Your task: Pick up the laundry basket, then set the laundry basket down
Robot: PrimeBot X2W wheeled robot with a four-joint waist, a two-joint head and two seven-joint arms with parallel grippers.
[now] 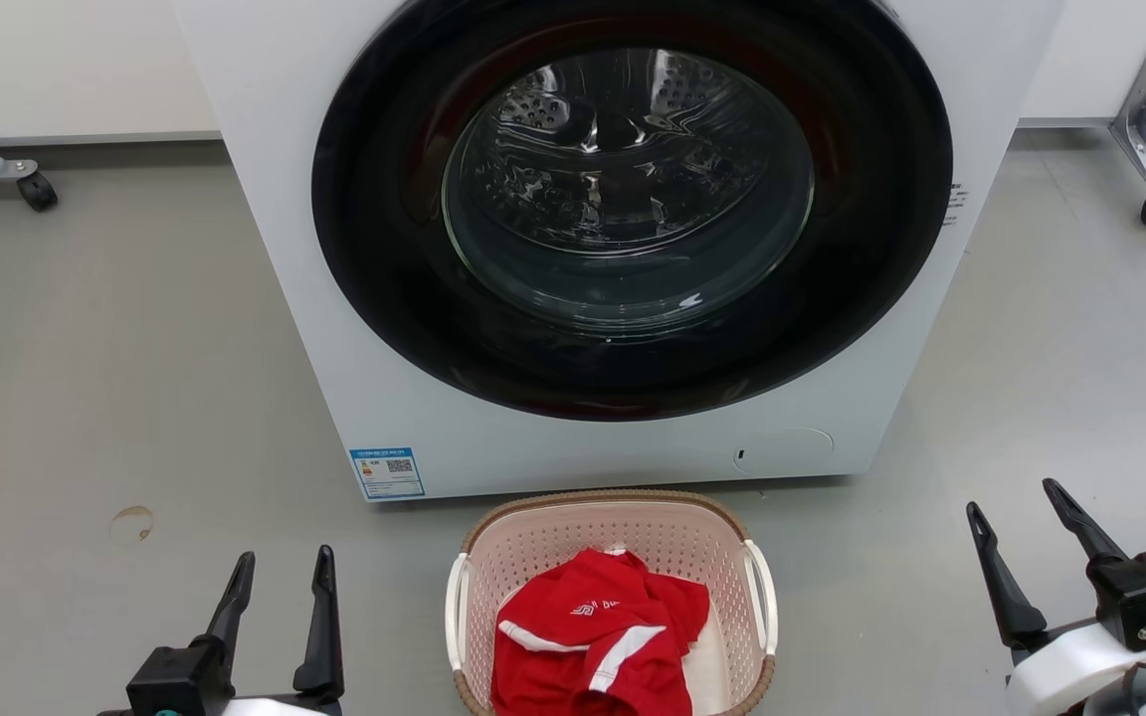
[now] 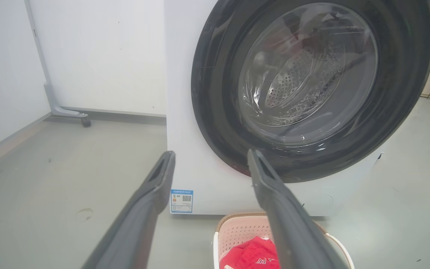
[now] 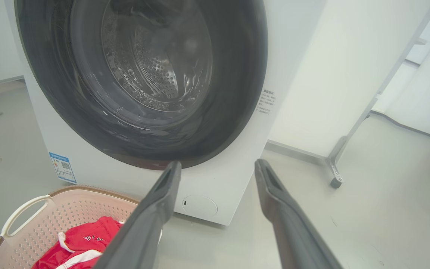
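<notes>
- Head view: the pale pink perforated plastic laundry basket with a brown woven-look rim [image 1: 543, 557] sat on the grey floor [image 1: 86, 418] at bottom centre of frame, just in front of the big white front-loading washing machine [image 1: 275, 298].
- A crumpled red garment with white stripes [image 1: 598, 626] lay inside the basket.
- The left gripper [image 1: 285, 555] was at lower left of frame with its long dark fingers parted and nothing between them. It was well apart from the basket's white handle on that side [image 1: 454, 612].
- The right gripper [image 1: 1013, 497] was at lower right, fingers parted about as far and empty. It was also well clear of the other white handle [image 1: 768, 597], with a wider gap than on the left.
- Left wrist view: the basket showed at the bottom edge, right of centre, partly behind one finger. The fingers pointed at the washer's lower front, not at the basket.
- Right wrist view: the basket sat in the lower left corner with one white handle in sight, off to the left of the fingers.
- Step, as judged: the pick-up had not begun. The basket was on the floor, neither gripper touched it, and both arms flanked it.
- Next move, as judged: both grippers would need to drop and come inward, one to each white handle, then close on the handles.
- The lift probably called for both sides rising level so the garment stayed inside.
</notes>
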